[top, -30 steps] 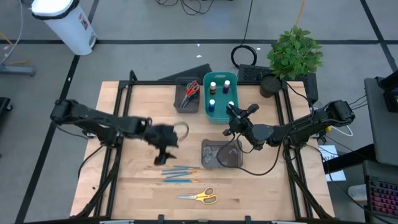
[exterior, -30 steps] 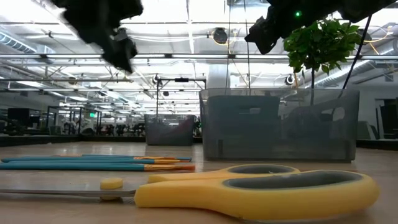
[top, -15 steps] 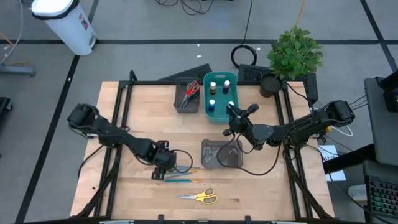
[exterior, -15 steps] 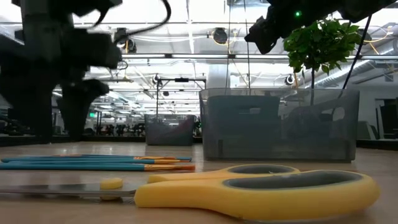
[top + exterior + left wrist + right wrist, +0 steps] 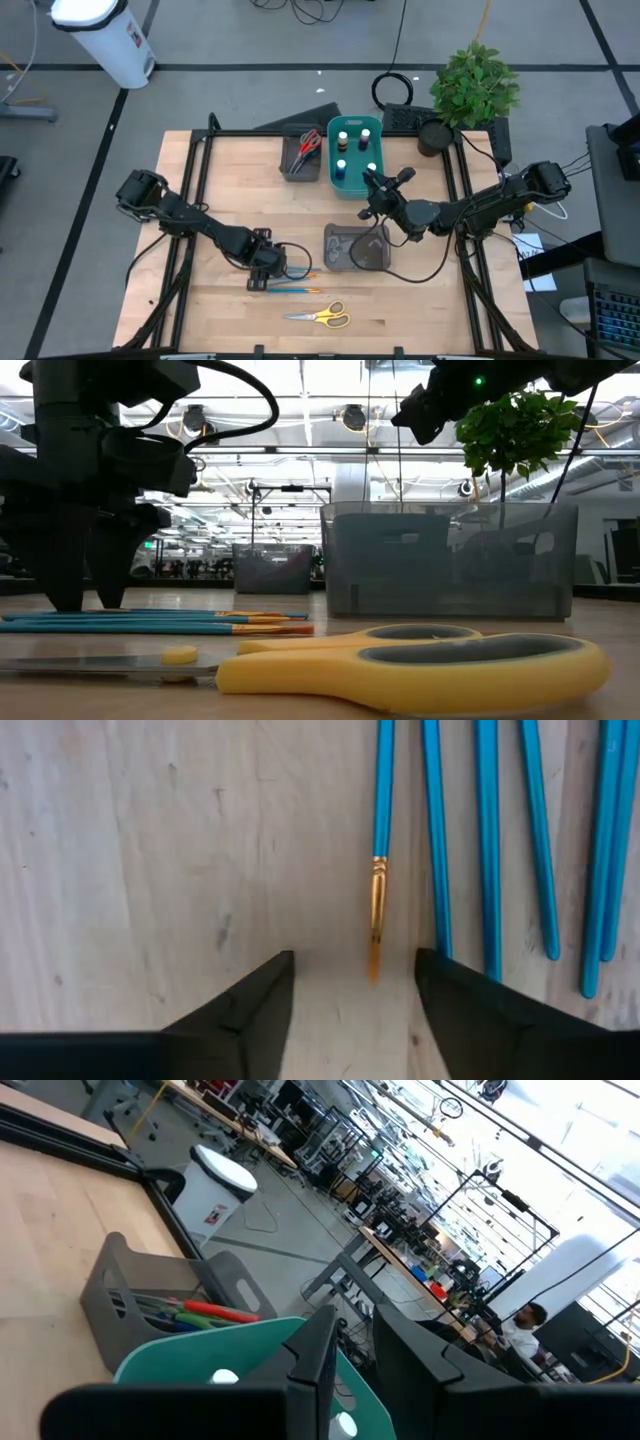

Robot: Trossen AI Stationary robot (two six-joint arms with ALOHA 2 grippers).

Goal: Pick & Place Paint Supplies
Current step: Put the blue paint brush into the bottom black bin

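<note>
Lowered onto the table, left pincer (image 5: 354, 982) stands apart, one brush (image 5: 378, 850) tip between its fingers.

The wooden table (image 5: 230, 180) carries a small dark grey tray (image 5: 301, 158) near its far edge, with the teal bin (image 5: 354, 158) just beside it; a second dark grey tray (image 5: 355, 247) sits near the middle; the blue-and-orange brushes (image 5: 290, 281) lie side by side toward the near edge; the yellow-handled scissors (image 5: 318, 316) lie flat, nearest the front.
</note>
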